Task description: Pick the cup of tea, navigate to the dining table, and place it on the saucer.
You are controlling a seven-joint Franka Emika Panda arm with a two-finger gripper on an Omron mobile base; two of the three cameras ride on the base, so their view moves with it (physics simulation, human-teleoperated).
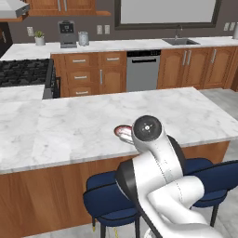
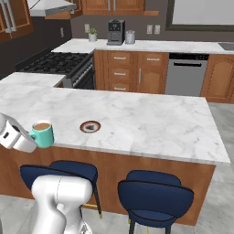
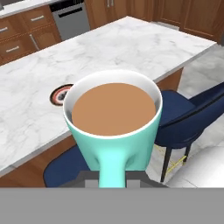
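Note:
My gripper [image 3: 113, 178] is shut on the handle of the cup of tea [image 3: 113, 118], a teal mug with a pale rim and brown liquid inside. The right base view has the cup of tea [image 2: 42, 134] held upright in the gripper [image 2: 32, 137] at the near edge of the dining table [image 2: 151, 119], over the stools. A small round saucer [image 2: 90, 126] with a dark middle and reddish rim lies on the marble to the cup's right, a short way off. In the left base view my arm partly hides the saucer [image 1: 122, 131]. The hand view puts the saucer [image 3: 60, 94] left of the mug.
Two blue cushioned stools [image 2: 155, 194] [image 2: 59, 171] stand under the near edge of the table. Behind the table run the wall counter with drawers, a dishwasher [image 2: 185, 75], a stove [image 2: 59, 64] and a coffee machine [image 2: 115, 32].

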